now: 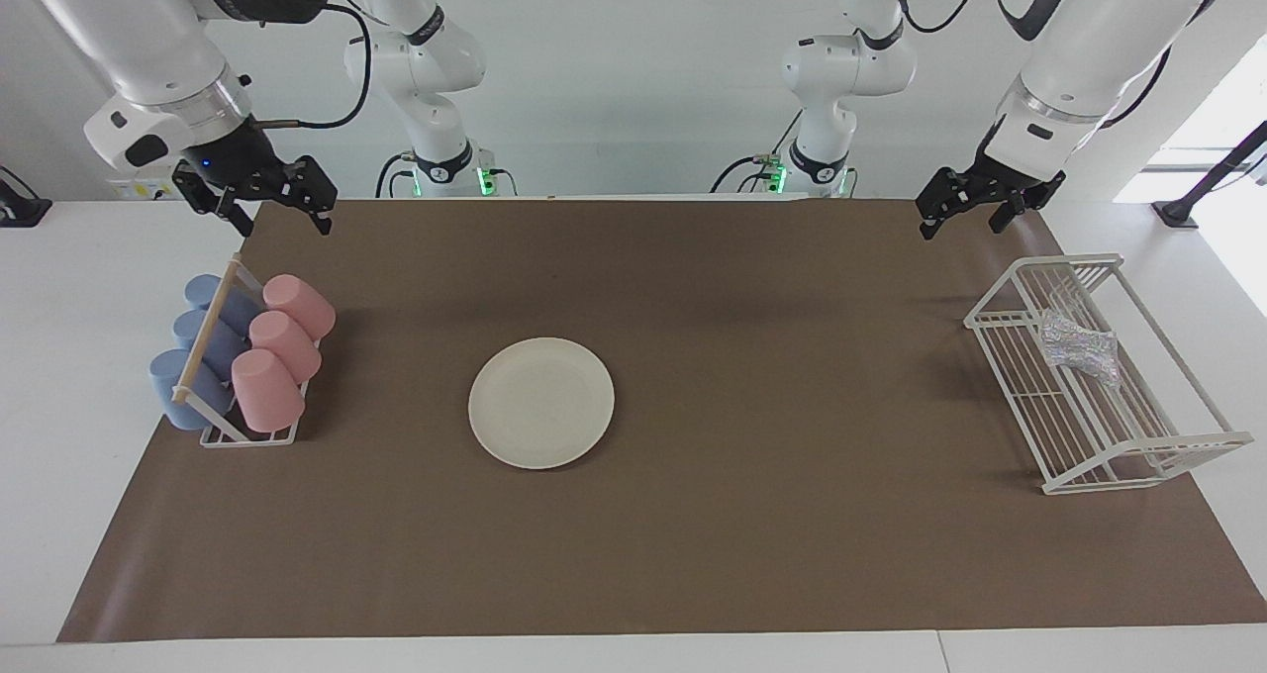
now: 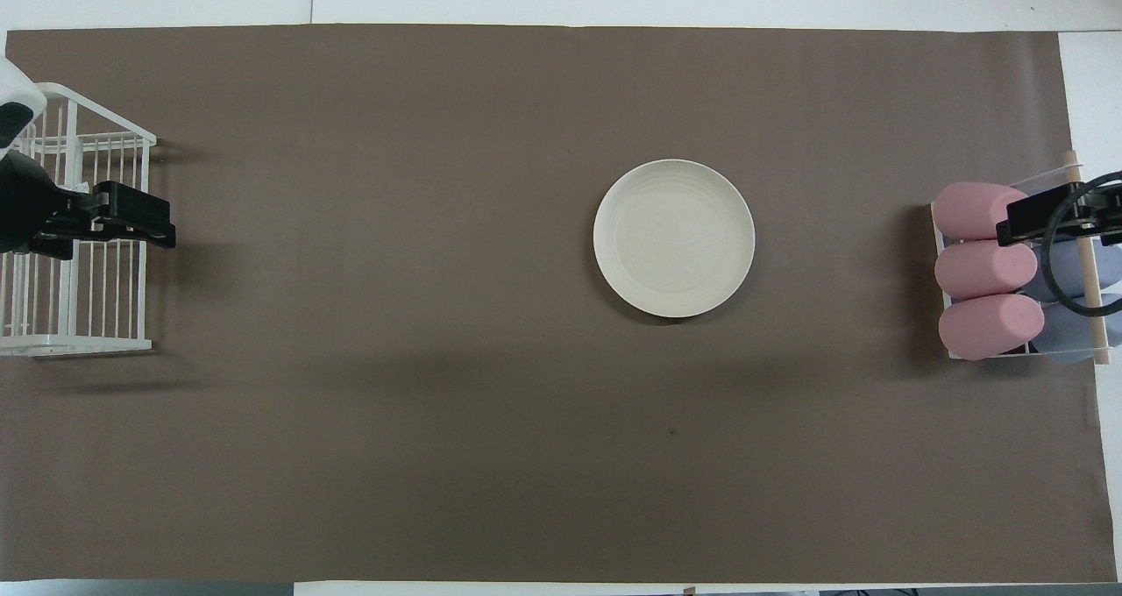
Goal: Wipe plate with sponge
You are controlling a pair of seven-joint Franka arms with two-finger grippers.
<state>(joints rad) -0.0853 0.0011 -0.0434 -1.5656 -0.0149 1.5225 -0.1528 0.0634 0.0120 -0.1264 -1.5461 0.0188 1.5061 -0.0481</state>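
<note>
Plate [image 1: 541, 403] sits bare on the brown mat [image 1: 752, 534] about mid-table, a bit toward the right arm's end; sponge [image 1: 1079, 349] lies inside the white wire rack [image 1: 1128, 455] at the left arm's end, well apart from the plate. Left gripper [image 1: 968, 210] hangs in the air over the middle of the rack, fingers apart, holding nothing. Right gripper [image 1: 280, 210] hangs over the middle of the cup holder [image 1: 247, 438] with pink cups [image 1: 267, 389] and blue cups [image 1: 183, 386], fingers apart, empty too.
</note>
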